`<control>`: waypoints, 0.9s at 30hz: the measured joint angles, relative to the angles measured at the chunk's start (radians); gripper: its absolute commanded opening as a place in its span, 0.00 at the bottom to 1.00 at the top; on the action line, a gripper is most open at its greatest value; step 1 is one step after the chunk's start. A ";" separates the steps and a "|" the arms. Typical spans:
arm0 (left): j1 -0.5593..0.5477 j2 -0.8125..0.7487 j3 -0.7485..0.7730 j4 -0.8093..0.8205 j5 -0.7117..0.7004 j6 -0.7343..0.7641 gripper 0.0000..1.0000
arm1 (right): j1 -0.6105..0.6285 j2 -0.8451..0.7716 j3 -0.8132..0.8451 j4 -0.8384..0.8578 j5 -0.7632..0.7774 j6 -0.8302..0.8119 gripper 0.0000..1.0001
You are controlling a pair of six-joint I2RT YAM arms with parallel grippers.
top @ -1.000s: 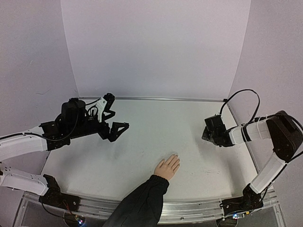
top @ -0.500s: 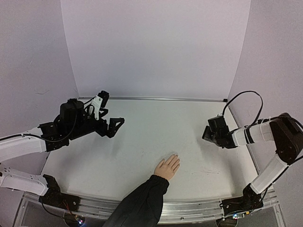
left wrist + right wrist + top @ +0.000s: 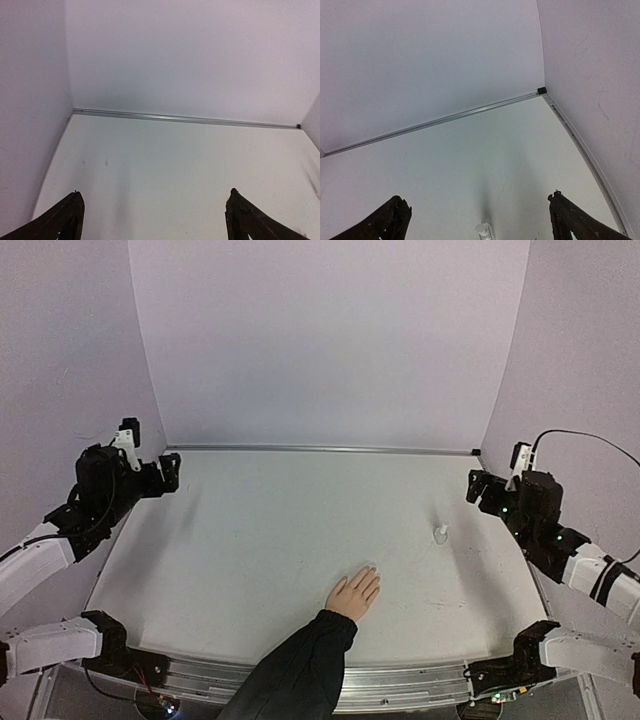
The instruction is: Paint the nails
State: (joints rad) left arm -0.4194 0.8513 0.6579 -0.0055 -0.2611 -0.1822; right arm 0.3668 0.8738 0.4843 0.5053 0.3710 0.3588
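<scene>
Counter: flat, matte white, bare over most of its area. Soft grey shadows lie on it near each arm. A few small specks and scuffs show, too faint to identify. The far edge is closed by a thin metal rail running wall to wall. It ends at the far right corner in a small black bracket. The near edge sits on a metal frame.

Room: back wall plain, smooth, pale lilac-white. Side walls are the same tone and meet the counter on both sides. The right one shows slight creases in the right wrist view.

Hand: light-skinned, palm down, flat on the counter near the front, a little right of centre, fingers pointing toward the far right. A dark sleeve crosses the near frame.

Nails: at the fingertips, too small to tell apart or to judge their colour.

Bottle: small, clear, white cap, upright on the counter right of centre, beyond the hand and apart from it. Only its top shows at the bottom edge of the right wrist view.

Left pincer: fingers spread wide, nothing between them. It is held over the far left of the counter, well apart from the hand.

Right pincer: fingers spread wide, gripping nothing. It is at the right edge, near the bottle but not touching it.
</scene>
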 measured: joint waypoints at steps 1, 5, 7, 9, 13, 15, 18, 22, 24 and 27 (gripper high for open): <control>0.056 -0.001 0.000 -0.006 0.002 -0.001 1.00 | -0.017 -0.022 -0.001 -0.009 -0.009 -0.021 0.98; 0.197 -0.013 0.002 -0.029 -0.003 0.026 0.99 | -0.068 -0.049 0.019 -0.079 -0.032 -0.071 0.98; 0.203 -0.021 0.017 -0.043 -0.006 0.050 0.99 | -0.076 -0.049 0.051 -0.129 -0.041 -0.087 0.98; 0.203 -0.022 0.042 -0.048 -0.009 0.066 0.99 | -0.076 -0.049 0.088 -0.163 -0.058 -0.104 0.98; 0.203 -0.004 0.105 -0.046 -0.004 0.098 0.99 | -0.076 -0.048 0.175 -0.189 -0.092 -0.132 0.98; 0.203 0.011 0.126 -0.044 -0.002 0.106 1.00 | -0.076 -0.039 0.207 -0.193 -0.090 -0.135 0.98; 0.203 0.034 0.135 -0.042 0.005 0.109 0.99 | -0.076 -0.019 0.222 -0.199 -0.079 -0.134 0.98; 0.203 0.055 0.135 -0.048 0.024 0.113 0.99 | -0.076 0.006 0.222 -0.230 -0.050 -0.134 0.98; 0.203 0.058 0.135 -0.048 0.032 0.114 0.99 | -0.076 0.014 0.222 -0.241 -0.029 -0.135 0.98; 0.203 0.058 0.135 -0.048 0.041 0.114 0.99 | -0.087 0.041 0.233 -0.259 0.011 -0.134 0.98</control>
State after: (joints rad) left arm -0.2169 0.9092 0.7925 -0.0532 -0.2199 -0.0677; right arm 0.2802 0.9146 0.7174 0.2466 0.3817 0.2249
